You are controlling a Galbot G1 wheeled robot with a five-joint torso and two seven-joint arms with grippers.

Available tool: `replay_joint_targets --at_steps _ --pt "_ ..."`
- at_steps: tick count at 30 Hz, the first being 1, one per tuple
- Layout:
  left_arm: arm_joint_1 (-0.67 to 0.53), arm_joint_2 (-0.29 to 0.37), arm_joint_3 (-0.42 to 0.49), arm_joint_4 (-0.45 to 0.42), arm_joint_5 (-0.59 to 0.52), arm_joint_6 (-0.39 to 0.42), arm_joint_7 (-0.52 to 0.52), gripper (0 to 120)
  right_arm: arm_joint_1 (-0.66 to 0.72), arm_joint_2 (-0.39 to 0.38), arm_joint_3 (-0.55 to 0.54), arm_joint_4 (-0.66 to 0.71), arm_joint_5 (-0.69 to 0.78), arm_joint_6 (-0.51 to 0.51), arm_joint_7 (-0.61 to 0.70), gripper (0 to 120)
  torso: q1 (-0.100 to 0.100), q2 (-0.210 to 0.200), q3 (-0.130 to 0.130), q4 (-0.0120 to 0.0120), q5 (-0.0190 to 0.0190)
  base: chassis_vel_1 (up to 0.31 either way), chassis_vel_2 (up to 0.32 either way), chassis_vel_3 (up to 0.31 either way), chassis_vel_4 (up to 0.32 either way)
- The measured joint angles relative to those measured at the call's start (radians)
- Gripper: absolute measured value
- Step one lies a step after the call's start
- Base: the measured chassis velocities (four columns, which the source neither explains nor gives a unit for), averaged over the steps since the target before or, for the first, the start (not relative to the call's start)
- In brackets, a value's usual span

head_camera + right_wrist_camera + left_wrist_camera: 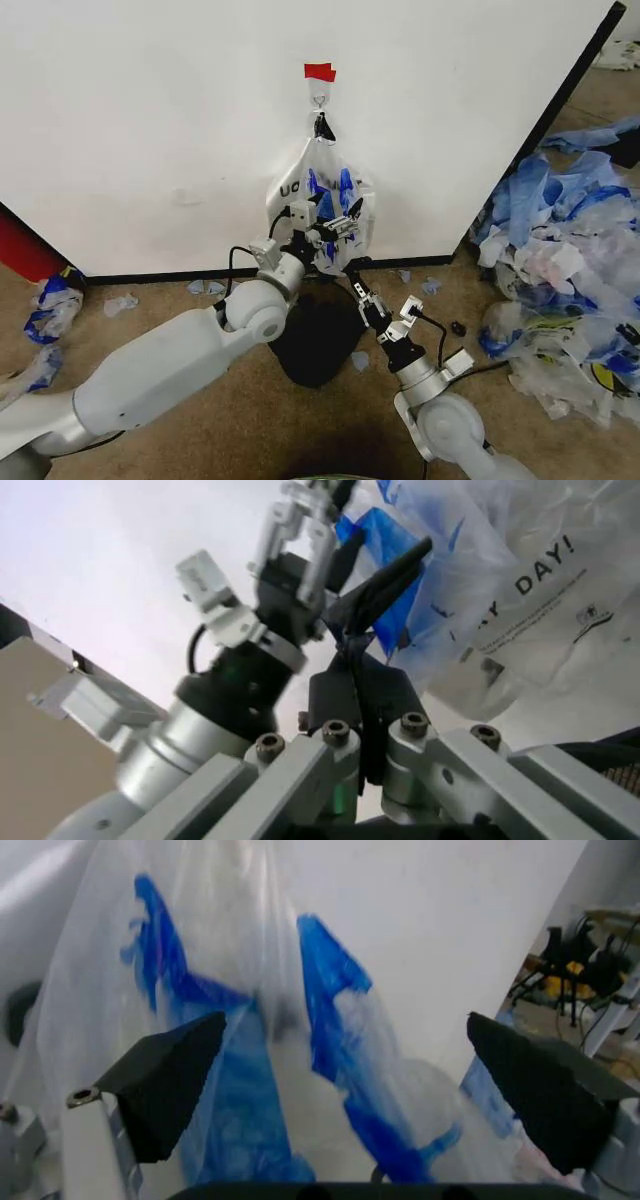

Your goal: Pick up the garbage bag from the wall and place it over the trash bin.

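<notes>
Garbage bag hung on the wall, with both grippers raised before it.

The garbage bag point(322, 205) is seen hanging from a hook under red tape point(320, 72) on the wall point(150, 120); "DAY!" is read on it. The left gripper point(322, 215) is spread wide at the bag, nothing grasped. The right gripper point(366, 299) is pressed closed, empty, over the trash bin point(315, 345).

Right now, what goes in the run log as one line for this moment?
garbage bag: hanging on wall hook | left gripper: open, at bag | right gripper: shut, below bag | trash bin: under bag
</notes>
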Motion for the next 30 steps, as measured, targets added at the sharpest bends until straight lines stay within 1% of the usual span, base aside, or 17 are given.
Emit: replay_joint_targets --at_steps 5,9,16,30 --pt "-0.001 -0.006 0.009 0.025 0.008 -0.001 -0.001 96 -0.014 0.001 0.003 0.007 -0.004 0.003 -0.004 0 0.0 0.0 0.0 0.0 -0.0001 0.0 0.0 0.0 0.0" --pt "-0.001 0.004 0.014 0.027 0.016 -0.001 -0.004 96 -0.022 -0.003 0.009 0.009 -0.007 0.003 -0.009 0 0.0 0.0 0.0 0.0 -0.0001 0.0 0.0 0.0 0.0" --pt "-0.002 0.009 0.021 0.048 0.059 0.008 -0.038 96 -0.024 -0.001 0.01 0.011 -0.013 0.004 -0.011 0 0.0 0.0 0.0 0.0 -0.0002 0.0 0.0 0.0 0.0" --pt "-0.007 0.003 0.046 0.058 0.092 0.027 -0.075 95 -0.033 0.013 0.002 0.004 -0.042 0.009 -0.01 0 0.0 0.0 0.0 0.0 0.0 0.0 0.0 0.0 0.0"
